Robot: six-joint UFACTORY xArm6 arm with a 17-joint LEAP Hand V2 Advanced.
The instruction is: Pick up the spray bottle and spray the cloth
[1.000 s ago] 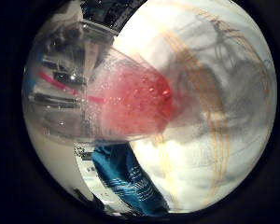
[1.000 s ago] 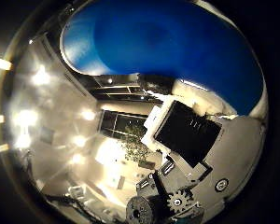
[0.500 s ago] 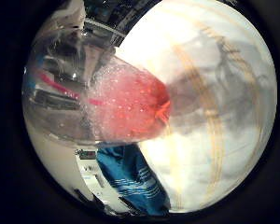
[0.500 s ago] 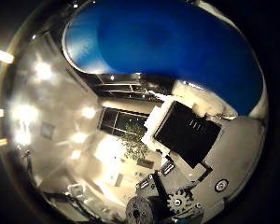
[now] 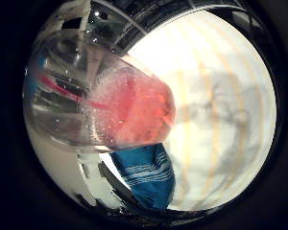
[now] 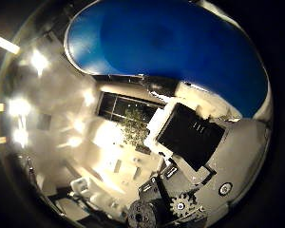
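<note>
One view: spray bottle (image 5: 110, 110), cloth (image 5: 146, 175).

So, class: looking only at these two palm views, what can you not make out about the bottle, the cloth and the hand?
- Clear plastic spray bottle with pink liquid: its nozzle and trigger are out of sight in the little finger side view.
- Blue cloth with pale stripes: the bottle covers part of it.
- White and black hand: the thumb side view shows only part of it, so the fingers' grip cannot be told.
</note>
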